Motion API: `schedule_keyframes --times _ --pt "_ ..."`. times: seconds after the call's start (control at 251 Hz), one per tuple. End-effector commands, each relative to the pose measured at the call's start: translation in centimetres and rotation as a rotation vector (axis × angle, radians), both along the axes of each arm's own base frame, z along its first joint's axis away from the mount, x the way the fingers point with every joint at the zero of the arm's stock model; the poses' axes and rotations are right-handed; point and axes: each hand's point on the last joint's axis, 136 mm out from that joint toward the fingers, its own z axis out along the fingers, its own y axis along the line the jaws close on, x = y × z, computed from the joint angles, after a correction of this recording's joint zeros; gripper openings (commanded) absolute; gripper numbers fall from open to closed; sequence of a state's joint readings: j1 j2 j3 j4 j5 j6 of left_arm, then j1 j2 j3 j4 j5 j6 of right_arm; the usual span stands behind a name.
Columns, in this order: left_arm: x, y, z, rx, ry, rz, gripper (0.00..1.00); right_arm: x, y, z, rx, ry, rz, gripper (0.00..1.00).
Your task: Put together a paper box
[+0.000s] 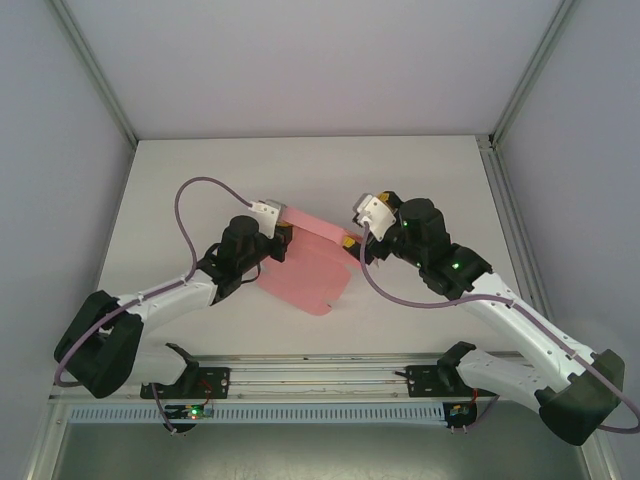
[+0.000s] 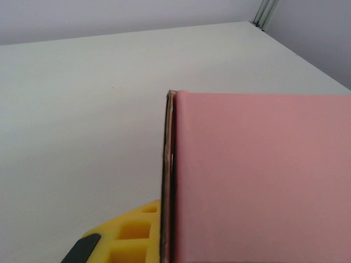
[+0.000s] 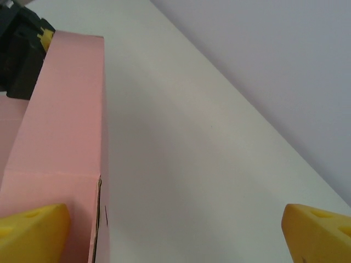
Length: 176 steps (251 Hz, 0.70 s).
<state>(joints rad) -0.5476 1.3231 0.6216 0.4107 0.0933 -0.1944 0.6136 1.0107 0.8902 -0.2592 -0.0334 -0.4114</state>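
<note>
Left end effector clamps paper box edge; right end effector open alongside.

Noting a robotics lab test cell: seeing white bench boxed by plain grey panels, aluminium frame posts, extrusion rail along near edge, purple cabling running exposed.

I count two arms. Left arm, right arm: white links, black joint housings. Purple cable looped off each. White camera block per wrist. Green light on right arm. Left gripper, right gripper: yellow fingers; on my left feed, square pockets.
</note>
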Motion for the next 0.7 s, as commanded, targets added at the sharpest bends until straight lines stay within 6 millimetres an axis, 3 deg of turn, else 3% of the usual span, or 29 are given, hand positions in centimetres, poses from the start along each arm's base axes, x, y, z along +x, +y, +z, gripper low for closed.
schedule_keyframes --times 0.0,0.108,0.219,0.351,0.511,0.698 --pt "0.7 0.0 1.4 -0.006 -0.036 0.004 0.0 0.1 -0.3 0.4 -0.036 -0.003 -0.019 0.98" --pt "0.3 -0.5 1.6 -0.014 -0.041 -0.03 0.0 0.7 -0.3 -0.3 -0.069 0.014 -0.031 0.98" --pt "0.0 -1.1 1.7 -0.036 -0.032 -0.068 0.0 1.2 1.0 -0.8 -0.049 0.012 0.006 0.98" --pt "-0.3 -2.0 1.3 -0.047 -0.005 -0.117 0.0 2.9 2.7 0.7 0.046 -0.068 -0.001 0.98" --pt "-0.6 -2.6 0.9 -0.064 0.022 -0.148 0.0 4.6 3.1 2.4 0.126 -0.157 -0.061 0.98" --pt "-1.0 -3.2 0.7 -0.089 0.045 -0.18 0.0 5.8 3.1 2.1 0.159 -0.186 -0.141 0.98"
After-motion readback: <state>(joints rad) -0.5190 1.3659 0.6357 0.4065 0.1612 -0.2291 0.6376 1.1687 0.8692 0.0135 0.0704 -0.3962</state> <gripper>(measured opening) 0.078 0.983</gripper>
